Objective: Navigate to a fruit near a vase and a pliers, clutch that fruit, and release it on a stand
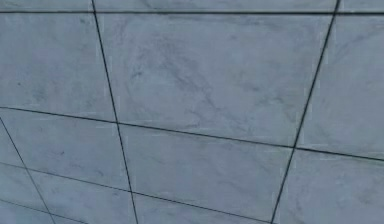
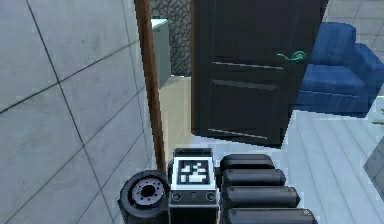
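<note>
Tiled wall [image 1: 200, 80] of large grey-blue marble slabs with dark grout lines sits dead ahead in the forward view, close up, grout running at a slant. Arm side view: grey tiled wall on the left, ending at a brown wooden door frame [image 2: 153, 90]; right of it a dark panelled door [image 2: 250, 70] stands swung open, small green handle [image 2: 296, 56] near its right edge. Through the gap between frame and door: pale floor [image 2: 178, 110], a white cabinet-like block [image 2: 160, 50] and a dark speckled wall panel [image 2: 178, 25] further in. Blue upholstered sofa [image 2: 340, 70] sits past the door at the right, on light grey floor [image 2: 340, 150]. Arm's dark square bar [image 2: 255, 185] at the bottom edge, ribbed segments stacked, white square marker with black marks [image 2: 193, 172] at its left end; gripper [image 2: 145, 197] shows as a dark round body just left of the marker, low against the tiled wall. Its far end can't be made out, so cannot tell whether it holds anything. Cannot tell where the fruit is
</note>
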### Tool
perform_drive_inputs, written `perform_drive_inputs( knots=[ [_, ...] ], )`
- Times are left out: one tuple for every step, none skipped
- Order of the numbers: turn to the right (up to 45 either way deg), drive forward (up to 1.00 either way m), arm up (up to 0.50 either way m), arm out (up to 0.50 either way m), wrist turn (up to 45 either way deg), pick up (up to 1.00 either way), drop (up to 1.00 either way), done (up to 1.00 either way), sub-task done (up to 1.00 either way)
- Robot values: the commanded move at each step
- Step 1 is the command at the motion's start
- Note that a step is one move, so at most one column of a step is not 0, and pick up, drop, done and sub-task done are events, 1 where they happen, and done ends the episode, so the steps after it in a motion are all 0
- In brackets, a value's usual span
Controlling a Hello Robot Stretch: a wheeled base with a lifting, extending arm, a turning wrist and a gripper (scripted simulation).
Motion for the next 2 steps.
perform_drive_inputs(
  knots=[
    [0.0,0.0,0.0,0.08,0.0,0.0,0.0,0.0,0.0],
    [0.0,0.0,0.0,0.0,45.0,0.0,0.0,0.0,0.0]
  ],
)
